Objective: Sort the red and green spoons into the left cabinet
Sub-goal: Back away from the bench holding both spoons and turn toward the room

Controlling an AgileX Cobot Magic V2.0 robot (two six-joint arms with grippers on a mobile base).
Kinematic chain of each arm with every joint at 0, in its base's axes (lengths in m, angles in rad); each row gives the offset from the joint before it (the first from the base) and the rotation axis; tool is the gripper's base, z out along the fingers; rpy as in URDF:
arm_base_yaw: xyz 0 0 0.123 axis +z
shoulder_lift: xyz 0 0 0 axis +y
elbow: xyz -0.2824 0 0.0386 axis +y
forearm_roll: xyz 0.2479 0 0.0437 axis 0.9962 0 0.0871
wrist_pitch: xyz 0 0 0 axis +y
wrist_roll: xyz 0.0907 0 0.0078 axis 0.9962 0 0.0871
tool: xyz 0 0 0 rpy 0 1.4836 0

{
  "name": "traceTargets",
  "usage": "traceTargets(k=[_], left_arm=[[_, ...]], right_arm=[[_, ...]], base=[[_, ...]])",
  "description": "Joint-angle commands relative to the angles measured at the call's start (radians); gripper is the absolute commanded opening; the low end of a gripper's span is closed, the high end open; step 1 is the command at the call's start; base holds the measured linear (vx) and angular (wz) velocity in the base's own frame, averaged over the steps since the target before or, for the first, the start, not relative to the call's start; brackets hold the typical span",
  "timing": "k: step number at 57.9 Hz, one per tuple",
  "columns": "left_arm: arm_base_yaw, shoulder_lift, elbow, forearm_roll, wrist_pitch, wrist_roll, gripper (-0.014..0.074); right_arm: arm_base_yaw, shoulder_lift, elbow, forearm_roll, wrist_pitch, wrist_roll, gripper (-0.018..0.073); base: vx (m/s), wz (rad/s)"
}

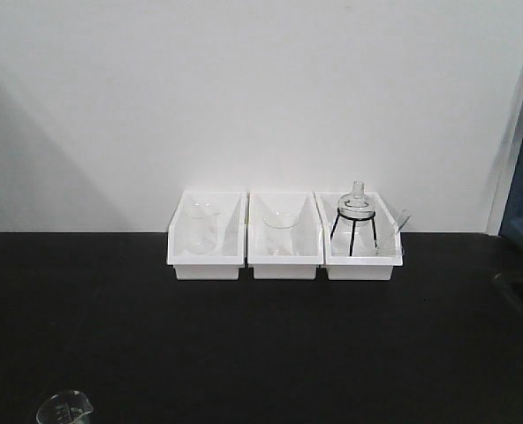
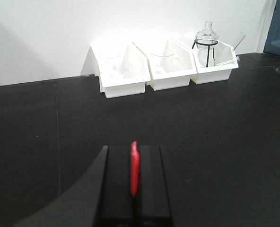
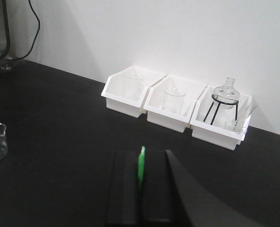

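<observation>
Fingers (image 2: 118,184) of the left gripper (image 2: 134,151) are clamped flat on a slim bright red plastic spoon (image 2: 134,175); the right gripper (image 3: 141,156) is clamped likewise on a slim bright green plastic spoon (image 3: 141,172).
Both pick-ups are judged done; the left cabinet is seen in no view, so transfer and placement are judged outstanding.

red spoon (image 2: 134,169) edge-on, clamped between left fingers (image 2: 118,184), green spoon (image 3: 141,166) likewise between right fingers (image 3: 126,189)

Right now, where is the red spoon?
In the left wrist view, the red spoon is pinched in the left tool, over the black table, short of the three white bins.
</observation>
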Motion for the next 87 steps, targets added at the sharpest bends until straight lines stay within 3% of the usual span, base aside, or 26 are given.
traceTargets(k=[1,43,87], left_arm=[[-0.009,0.002,-0.026,-0.016,-0.080,0.001,-0.0006],[-0.009,0.002,-0.026,-0.016,-0.080,0.001,-0.0006],[-0.009,0.002,-0.026,-0.016,-0.080,0.001,-0.0006]], right_arm=[[-0.003,0.006,-0.027,0.017,-0.064,-0.004,-0.0003],[-0.003,0.006,-0.027,0.017,-0.063,-0.004,-0.0003],[-0.003,0.006,-0.027,0.017,-0.063,-0.004,-0.0003]], base=[[-0.08,0.03],[-0.18,0.07],[-0.18,0.45]])
